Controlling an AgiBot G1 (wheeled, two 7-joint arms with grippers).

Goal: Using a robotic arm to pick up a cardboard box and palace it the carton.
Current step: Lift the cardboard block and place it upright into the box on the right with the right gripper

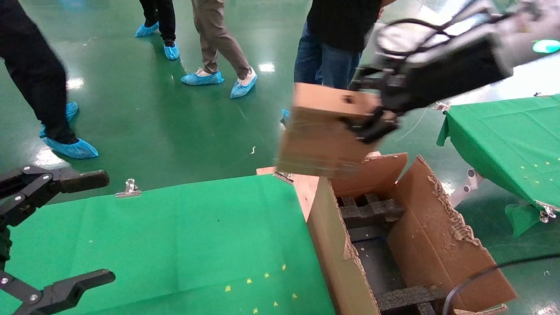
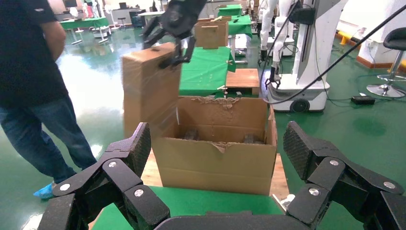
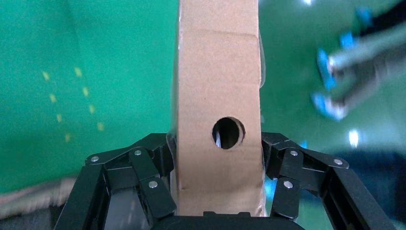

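Now, table: wide green cloth-covered table (image 1: 175,236) is filling the lower left of the head view, with a silver clip (image 1: 129,188) sitting on its far edge.
Carton: large brown corrugated carton with ragged flap edges (image 1: 433,245) is standing open at the lower centre-right of the head view, just beside the table's right edge, with black foam inserts (image 1: 372,212) lying inside it; the left wrist view is showing it (image 2: 215,163) at mid-frame.
Second table: another green-covered table (image 1: 512,140) is sitting at the right edge of the head view.
Box: small plain brown flat cardboard box (image 1: 323,131) is hanging in the air at upper centre of the head view, above the carton's far left corner and tilted; its narrow face with a round hole (image 3: 218,110) is facing the right wrist camera.
Right arm: black two-finger right gripper (image 1: 365,111) is gripping the box's upper end, its fingers (image 3: 151,184) pressing both broad sides.
Left arm: all-black left gripper (image 1: 83,227) is hovering over the table at the lower left of the head view, fingers (image 2: 139,146) spread wide, gripping nothing.
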